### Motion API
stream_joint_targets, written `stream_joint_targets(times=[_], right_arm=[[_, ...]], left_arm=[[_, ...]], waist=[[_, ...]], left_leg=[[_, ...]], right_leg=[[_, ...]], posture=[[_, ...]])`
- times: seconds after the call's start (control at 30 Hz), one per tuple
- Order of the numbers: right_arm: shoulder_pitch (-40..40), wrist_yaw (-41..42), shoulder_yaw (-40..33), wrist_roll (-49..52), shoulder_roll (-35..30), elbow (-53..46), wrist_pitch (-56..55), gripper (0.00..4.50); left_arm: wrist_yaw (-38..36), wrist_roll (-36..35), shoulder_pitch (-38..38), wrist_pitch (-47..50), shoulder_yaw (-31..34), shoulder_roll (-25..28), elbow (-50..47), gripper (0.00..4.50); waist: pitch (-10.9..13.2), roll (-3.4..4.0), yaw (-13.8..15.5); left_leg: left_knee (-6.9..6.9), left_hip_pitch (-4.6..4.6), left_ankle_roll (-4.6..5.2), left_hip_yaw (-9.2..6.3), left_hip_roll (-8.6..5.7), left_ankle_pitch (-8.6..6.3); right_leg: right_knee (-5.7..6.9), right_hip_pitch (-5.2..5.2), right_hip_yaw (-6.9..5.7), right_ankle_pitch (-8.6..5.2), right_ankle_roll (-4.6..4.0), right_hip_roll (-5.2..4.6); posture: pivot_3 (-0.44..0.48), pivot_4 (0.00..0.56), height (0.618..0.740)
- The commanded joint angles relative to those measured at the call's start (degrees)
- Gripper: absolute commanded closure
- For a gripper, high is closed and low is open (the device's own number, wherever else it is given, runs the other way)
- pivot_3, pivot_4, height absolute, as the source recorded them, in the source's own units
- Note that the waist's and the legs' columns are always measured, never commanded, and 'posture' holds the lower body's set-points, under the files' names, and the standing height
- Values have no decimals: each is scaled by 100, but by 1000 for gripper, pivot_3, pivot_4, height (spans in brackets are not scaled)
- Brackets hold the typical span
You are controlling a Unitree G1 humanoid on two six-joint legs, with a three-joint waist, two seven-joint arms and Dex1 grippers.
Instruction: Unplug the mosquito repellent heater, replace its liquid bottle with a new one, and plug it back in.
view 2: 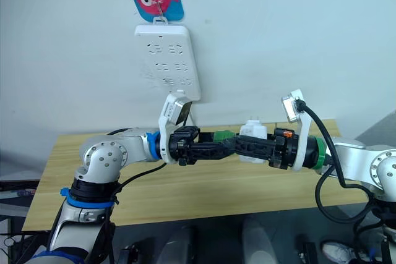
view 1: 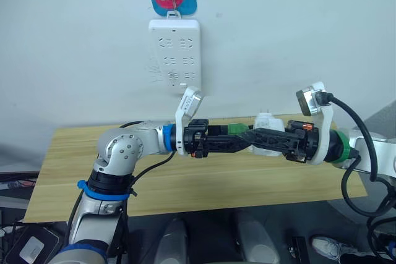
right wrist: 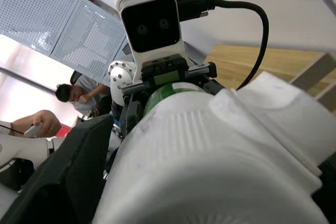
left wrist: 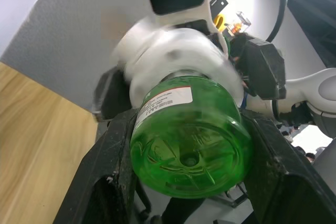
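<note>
My left jaws (view 1: 238, 139) and right jaws (view 1: 263, 140) met above the tabletop (view 1: 185, 177), heater (view 1: 267, 135) between them, power strip (view 1: 175, 54) on the wall behind.

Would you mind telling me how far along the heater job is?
Unplugged: the mosquito repellent heater is off the power strip, between the right gripper's open jaws. In hand: the left gripper clamps its green bottle at the heater. Whether old or new is unclear; replugging remains.

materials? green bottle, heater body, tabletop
Green bottle: looks like translucent plastic, glossy; light passes through and moulded ribs show on its base.
Mosquito repellent heater: opaque white plastic, matte, with fine moulded ridges.
Table: pale wood-grain surface, smooth; whether solid wood or laminate can't be told.
</note>
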Motion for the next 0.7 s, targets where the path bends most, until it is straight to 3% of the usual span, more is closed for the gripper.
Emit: stream_joint_targets(times=[0.03, 0.57, 0.6, 0.7], right_arm=[[30, 171, -186, 144, -127, -176, 22, 0], [471, 658, -524, 105, -803, -710, 87, 0], [549, 713, -563, -46, -815, -848, 79, 0], [1022, 1324, -725, -1333, -849, -1392, 59, 564]], left_arm=[[75, -90, -7, -119, 160, -87, -95, 2203], [765, -393, -119, -57, 637, -635, 273, 2203], [815, -415, -147, -49, 672, -661, 315, 2203], [899, -478, -229, 11, 764, -673, 428, 2203]], waist=[[0, 0, 0], [0, -1, 3], [0, -1, 4], [-2, -3, 19]], left_leg=[[0, 0, 0, 0, 0, 0], [2, -2, 0, 1, -2, 0], [2, -2, 0, 1, -2, 0], [2, -3, -1, -1, -3, 0]], right_leg=[[0, 0, 0, 0, 0, 0], [-1, 0, -1, 0, 0, -1], [-1, 0, -1, 0, 0, -1], [-2, 0, -3, 0, 0, -1]], posture=[[-179, 222, 740], [-187, 218, 740], [-187, 218, 740], [-188, 218, 740]])
